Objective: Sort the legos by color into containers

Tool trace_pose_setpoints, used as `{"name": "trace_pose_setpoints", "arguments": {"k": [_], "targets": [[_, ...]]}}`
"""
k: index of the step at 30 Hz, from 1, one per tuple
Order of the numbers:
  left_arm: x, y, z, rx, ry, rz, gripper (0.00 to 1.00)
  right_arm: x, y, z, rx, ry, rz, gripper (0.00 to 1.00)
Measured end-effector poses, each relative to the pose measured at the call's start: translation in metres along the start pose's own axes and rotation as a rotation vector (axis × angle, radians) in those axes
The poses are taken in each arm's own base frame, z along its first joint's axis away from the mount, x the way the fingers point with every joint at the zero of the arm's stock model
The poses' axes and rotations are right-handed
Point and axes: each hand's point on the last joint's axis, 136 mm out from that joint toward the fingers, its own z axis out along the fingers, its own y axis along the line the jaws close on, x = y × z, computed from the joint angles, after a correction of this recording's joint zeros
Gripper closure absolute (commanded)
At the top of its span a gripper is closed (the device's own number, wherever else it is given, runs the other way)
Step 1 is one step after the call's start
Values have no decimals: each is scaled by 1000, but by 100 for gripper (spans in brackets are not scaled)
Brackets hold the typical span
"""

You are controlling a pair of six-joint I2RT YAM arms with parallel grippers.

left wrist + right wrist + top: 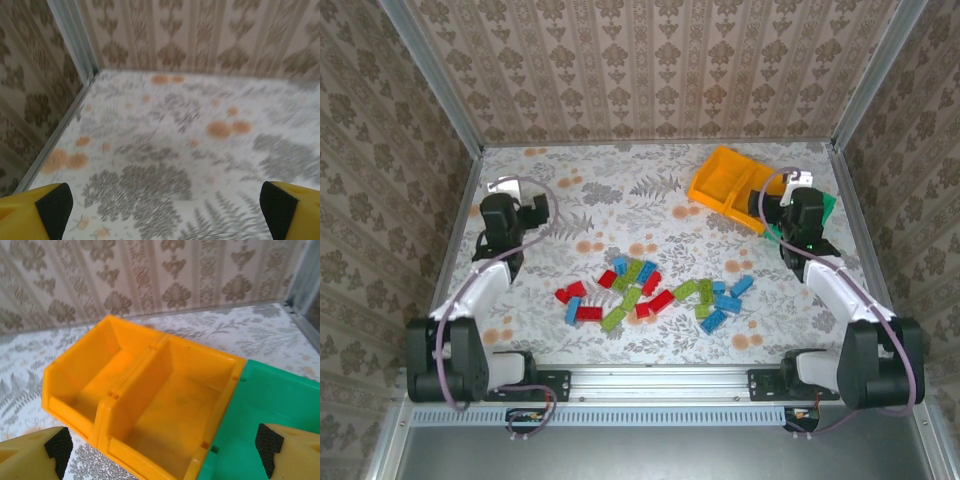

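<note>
Red (570, 292), lime green (635, 272) and blue (728, 300) legos lie scattered on the flowered table, in the middle toward the front. The containers stand at the back right. Two are orange bins side by side (85, 375) (175, 405), and a green bin (270, 400) touches the second. As far as they show, all three are empty. My right gripper (162, 450) hangs open just in front of and above the bins, over the second orange one. My left gripper (165, 207) is open over bare table at the back left, with nothing between its fingers (52, 205).
Patterned walls with metal corner posts (75, 35) close the table on three sides. A metal rail (660, 385) carrying both arm bases runs along the near edge. The green bin (830, 205) sits close to the right wall.
</note>
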Motion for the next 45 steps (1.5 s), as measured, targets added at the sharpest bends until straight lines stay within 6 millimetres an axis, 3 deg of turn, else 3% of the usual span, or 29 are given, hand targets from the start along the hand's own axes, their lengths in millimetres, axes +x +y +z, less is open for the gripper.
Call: {"name": "trace_pose_setpoints", "arguments": {"k": [2,4,8,10,16,21,27,33,36,45], "targets": [[-11,-21,-19,44,-25,-5,0,-3,-9,-3,47,38,54,1],[-8,-42,-32,93,-4,4,0,-3,-23,-2,106,105,116,2],[26,-70,-45,148,119,45,0,3,-41,16,195,247,185,5],[45,-78,-51,155,190,75,0,15,-43,32,221,328,197,6],[80,-73,-62,113,325,90,0,67,-47,61,274,548,202,14],[99,-71,-65,106,381,84,0,89,-48,79,292,652,194,19],[113,-80,-63,128,429,84,0,98,-47,95,291,705,176,45],[131,-85,-58,132,487,96,0,110,-36,103,272,744,125,69],[132,-85,-58,129,491,92,0,110,-21,104,244,741,89,76],[136,-98,-62,159,497,107,0,121,54,96,104,750,-32,78]]}}
